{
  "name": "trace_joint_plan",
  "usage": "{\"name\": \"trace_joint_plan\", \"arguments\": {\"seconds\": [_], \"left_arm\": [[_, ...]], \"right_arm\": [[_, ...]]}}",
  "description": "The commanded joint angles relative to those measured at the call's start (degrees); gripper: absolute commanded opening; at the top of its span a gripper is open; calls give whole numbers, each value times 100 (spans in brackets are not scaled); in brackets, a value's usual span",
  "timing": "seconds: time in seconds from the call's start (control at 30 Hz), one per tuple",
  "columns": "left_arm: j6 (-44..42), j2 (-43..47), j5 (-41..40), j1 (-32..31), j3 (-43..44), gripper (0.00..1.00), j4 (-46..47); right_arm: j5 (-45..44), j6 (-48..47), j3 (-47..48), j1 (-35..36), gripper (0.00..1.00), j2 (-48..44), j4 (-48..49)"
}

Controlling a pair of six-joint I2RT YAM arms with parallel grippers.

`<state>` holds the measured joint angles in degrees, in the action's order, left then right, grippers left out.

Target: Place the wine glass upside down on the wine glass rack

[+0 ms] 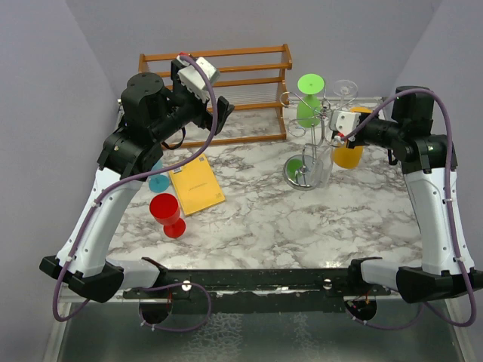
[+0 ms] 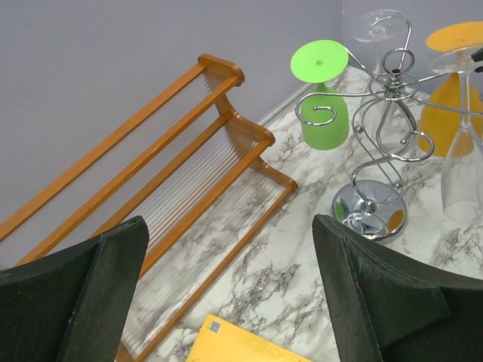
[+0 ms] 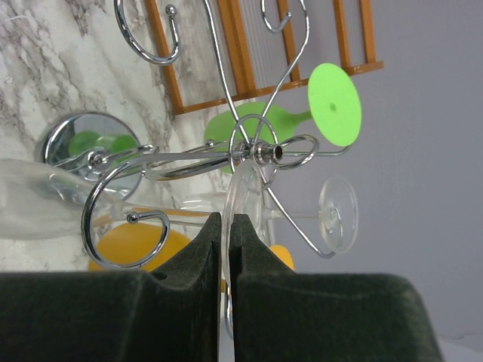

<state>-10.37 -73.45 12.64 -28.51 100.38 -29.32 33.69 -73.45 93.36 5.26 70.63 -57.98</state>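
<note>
The wine glass is found at the right edge of the left wrist view, hanging bowl-down beside the rack, with its foot up at the level of the curled arms. In the top view it is seen right of centre, its bowl just beside the rack's shiny base. The right gripper is pinched almost fully together on what appears to be the thin clear rim of the foot, shown edge-on at lower centre of the right wrist view. The left gripper is spread wide and holds nothing; it is raised over the wooden shelf at the upper left of the top view.

The glass is judged to be light, rigid and brittle. Its smooth surface is likely to be slippery against the pads. A pinch on the flat foot is thought to give little hold against twisting, since the bowl's weight hangs below it. The foot, or the stem just under it, is judged the proper place to hold; the thin bowl wall is best left alone. Glass against wire should be met gently.

Whether the stem is already seated in a wire arm cannot be told, as clear glass and chrome overlap. In the right wrist view the stem is partly hidden by the chrome wire and the bowl is cut off at the left edge. The outline is further confused by a green glass, an orange glass and a second clear glass crowded about the rack.
</note>
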Motion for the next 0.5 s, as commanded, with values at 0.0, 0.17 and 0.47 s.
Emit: {"name": "trace_joint_plan", "arguments": {"seconds": [0.0,0.17,0.47], "left_arm": [[-58,2,151,12,-16,93,-4],[-62,-20,150,12,-16,93,5],[-93,23,159,12,-45,93,-1]], "right_arm": [[421,-299,-74,19,1,-6,579],[527,-411,-160,17,1,3,610],[827,-375,-19,19,1,-97,292]]}}
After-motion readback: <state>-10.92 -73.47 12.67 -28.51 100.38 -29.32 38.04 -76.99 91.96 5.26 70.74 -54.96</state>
